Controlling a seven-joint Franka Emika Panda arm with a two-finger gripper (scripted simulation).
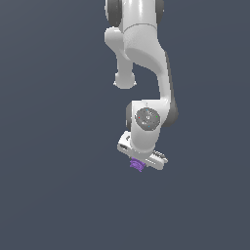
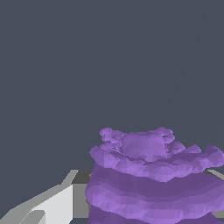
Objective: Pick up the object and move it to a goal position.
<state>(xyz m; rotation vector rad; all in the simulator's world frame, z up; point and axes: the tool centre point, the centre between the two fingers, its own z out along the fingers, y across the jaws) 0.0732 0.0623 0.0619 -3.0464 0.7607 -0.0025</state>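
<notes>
The object (image 1: 137, 165) is a small bright purple lump with stacked ridges, just under the white hand of the arm in the exterior view. My gripper (image 1: 140, 161) points down and is shut on it. The wrist view shows the object (image 2: 151, 175) very close, filling the gap between the fingers. One white and grey finger (image 2: 57, 203) presses against one of its sides. Only a sliver of the other finger shows past the opposite side. No goal mark shows in either view.
A plain dark blue-grey ground surrounds everything in both views. The white arm (image 1: 141, 53) comes down from the exterior view's top middle.
</notes>
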